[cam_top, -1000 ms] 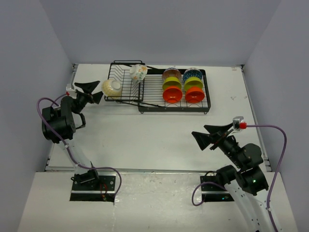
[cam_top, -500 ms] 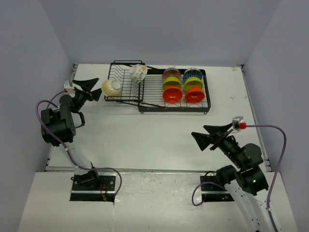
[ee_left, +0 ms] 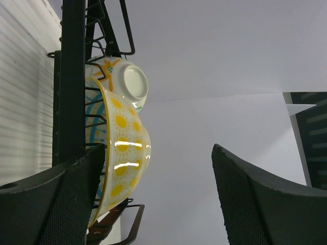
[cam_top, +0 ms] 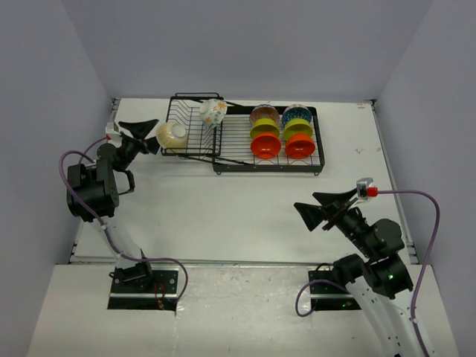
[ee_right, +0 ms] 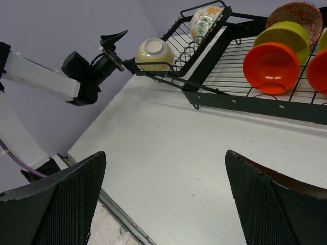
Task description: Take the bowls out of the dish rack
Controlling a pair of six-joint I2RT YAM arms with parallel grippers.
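The left fingers (ee_left: 61, 204) were spread wide with nothing clamped. The yellow-dotted bowl (ee_left: 125, 158) sat in the gap between them, right up against the one nearest the rack. It might've been touching that finger, hard to say from the wrist view. The bowl was tipped over at the left end of the dish rack's (cam_top: 268, 168) deep basket, bottom facing up. Just behind it in the basket was a white bowl with orange flowers (cam_top: 213, 111), tipped over too.

On the flat tray section, six more bowls stood on edge in two rows: two orange bowls (cam_top: 265, 146) at the front, two lime bowls (cam_top: 265, 131) behind them, and two patterned bowls (cam_top: 264, 113) at the back. The rack sat along the far side of the tabletop (cam_top: 223, 208).

The right fingers (ee_right: 56, 204) were also wide open and empty, hovering over the near right of the tabletop, well apart from the rack.
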